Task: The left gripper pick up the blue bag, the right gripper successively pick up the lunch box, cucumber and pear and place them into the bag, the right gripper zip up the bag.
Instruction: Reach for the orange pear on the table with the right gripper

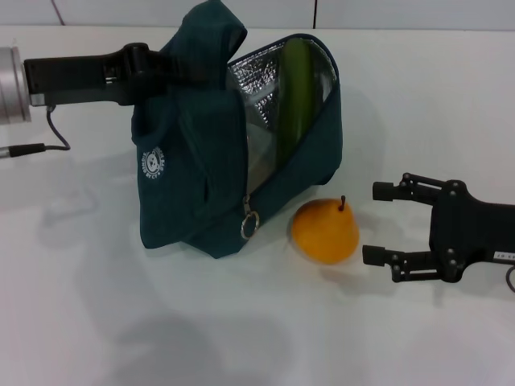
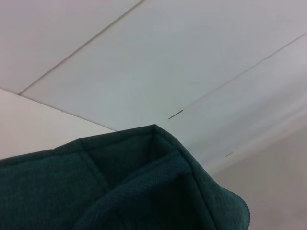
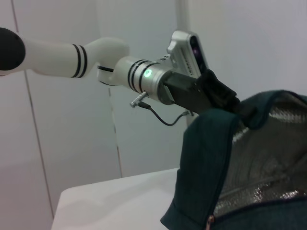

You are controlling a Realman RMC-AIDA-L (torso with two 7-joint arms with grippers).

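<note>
My left gripper point(image 1: 165, 68) reaches in from the left side of the white table point(image 1: 96, 322) and is gripping the rim of the blue bag's opening. Those jaws are nearly shut on the fabric, and the bag hangs tilted from that spot with its mouth facing my right side. From my right wrist I see the same arm, silver joint lit green, with the black claw point(image 3: 218, 96) gripping the rim of the bag's opening. My left wrist shows only a fold of the teal fabric point(image 2: 144, 187) against pale wall panels.

The bag's mouth gapes wide, silver foil lining point(image 1: 257, 88) exposed. The cucumber point(image 1: 294, 92) stands nearly upright inside, leaning against the lining near the far rim. The ring zip pull point(image 1: 250, 224) dangles at the lower front corner of the opening. I cannot make out the lunch box for certain inside.

The pear point(image 1: 325, 232) sits on the table just beside the bag's front corner, stem up. My right gripper point(image 1: 385, 225) lies low over the table, jaws spread wide and empty, fingertips pointing at the pear and just short of it.
</note>
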